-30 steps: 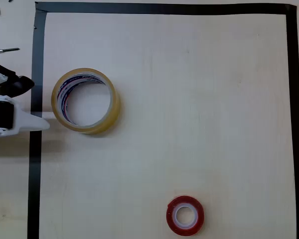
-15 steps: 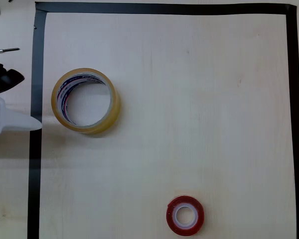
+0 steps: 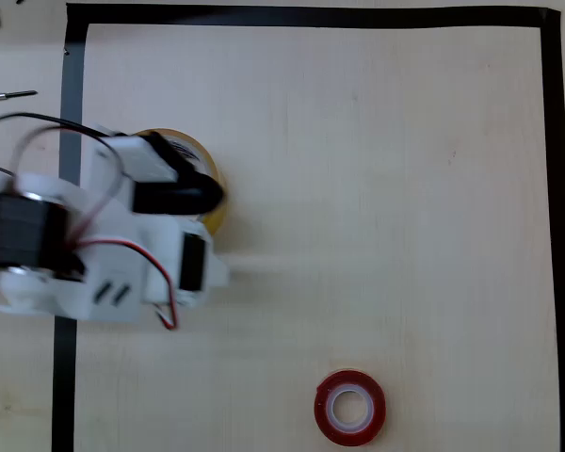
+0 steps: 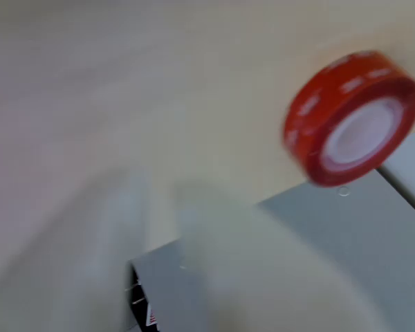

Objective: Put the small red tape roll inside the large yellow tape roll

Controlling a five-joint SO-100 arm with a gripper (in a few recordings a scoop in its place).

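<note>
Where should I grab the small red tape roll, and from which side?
Probably from above. The small red tape roll lies flat with its white core hole facing up and bare table around it. Put one finger into the hole and the other outside the ring wall, or pinch across the outer rim. The gripper is apart from it.

Overhead view: arm reaches in from the left edge, across the left strip of the tape border, covering most of the large yellow tape roll, which lies at left-centre of the table. Small red tape roll lies flat near the bottom edge, right of centre, well apart from both. A thin tool lies outside the border, upper left. Wrist view: small red tape roll at upper right, blurred.
</note>
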